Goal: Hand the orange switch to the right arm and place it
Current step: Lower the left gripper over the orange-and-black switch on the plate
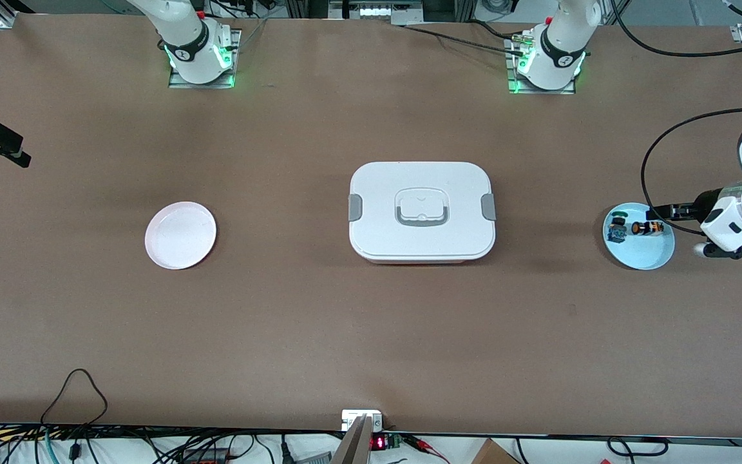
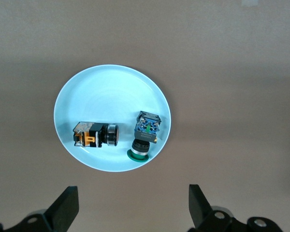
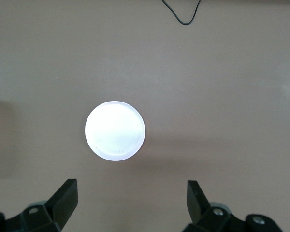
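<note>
The orange switch [image 1: 646, 227] lies on its side on a light blue plate [image 1: 651, 254] at the left arm's end of the table. In the left wrist view the switch [image 2: 94, 135] shows its black body, orange marks and round cap. A green-capped, blue-based part [image 2: 145, 133] lies beside it on the same plate [image 2: 106, 92]. My left gripper [image 1: 657, 212] hangs over the plate's edge, open and empty [image 2: 133, 208]. My right gripper [image 1: 17, 154] is up in the air at the right arm's end of the table, open and empty [image 3: 130, 205].
A pale pink plate [image 1: 180, 235] sits bare toward the right arm's end of the table and also shows in the right wrist view [image 3: 115, 130]. A white lidded box with grey latches [image 1: 421, 211] stands at the table's middle. Cables run along the table's near edge.
</note>
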Available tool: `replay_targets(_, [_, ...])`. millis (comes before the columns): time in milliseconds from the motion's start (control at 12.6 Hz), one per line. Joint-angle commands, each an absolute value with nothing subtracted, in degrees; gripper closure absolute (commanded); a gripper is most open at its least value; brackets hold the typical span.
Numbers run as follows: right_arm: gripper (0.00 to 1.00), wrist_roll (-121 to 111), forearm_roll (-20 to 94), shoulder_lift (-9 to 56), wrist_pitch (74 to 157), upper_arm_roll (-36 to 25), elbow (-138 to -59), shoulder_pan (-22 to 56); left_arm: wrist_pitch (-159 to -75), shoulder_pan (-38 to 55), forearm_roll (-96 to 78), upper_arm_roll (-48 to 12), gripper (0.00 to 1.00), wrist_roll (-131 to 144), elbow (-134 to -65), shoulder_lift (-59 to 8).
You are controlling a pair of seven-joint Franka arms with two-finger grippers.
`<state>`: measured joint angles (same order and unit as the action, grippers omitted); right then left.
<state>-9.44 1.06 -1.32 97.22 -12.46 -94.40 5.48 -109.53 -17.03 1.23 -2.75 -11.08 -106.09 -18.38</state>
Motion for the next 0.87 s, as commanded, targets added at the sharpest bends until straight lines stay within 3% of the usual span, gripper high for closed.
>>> replay_targets(0, [0.00,-9.05,1.76,-0.88,96.50,-12.48,-93.08,5.36,-114.15,-18.01,2.72,-2.73,0.00,-15.19,-109.50,-18.19])
replay_targets(795, [0.00,-9.05,1.85,-0.44,96.94,-12.39,-93.16,5.45,-130.32,-22.15,2.55,-2.81,0.00,-21.36,-113.98,-23.03])
